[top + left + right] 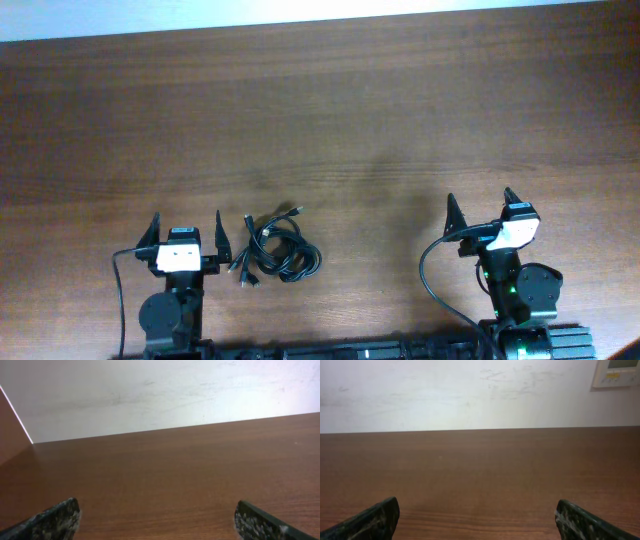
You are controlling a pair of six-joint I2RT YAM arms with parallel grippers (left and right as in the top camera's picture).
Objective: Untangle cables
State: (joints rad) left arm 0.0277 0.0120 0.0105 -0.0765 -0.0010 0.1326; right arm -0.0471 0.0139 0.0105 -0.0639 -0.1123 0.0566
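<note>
The thin black cables [278, 248], wound into one small knotted bundle of loops with little plug ends poking out at the lower left, lie flat on the dark brown wooden surface [320, 120], near its front edge. They sit just beside the left pincer [187, 222], on its right. They do not touch it, and they are well apart from the right pincer [480, 198]. Judging by this layout, the bundle lies between the two arms and within easy reach of the left one, so that either could come in to pull a strand. No untangling looks to have begun.

Both arms are folded low at the near edge and aimed across the wood toward the pale wall [160, 395], which looks like a rest pose. The left pincer is released, its dark speckled fingers [55, 520] spread fully wide, with nothing between them and nothing touching them. The right pincer is likewise spread to its widest and empty. Neither wrist view catches the cables.
</note>
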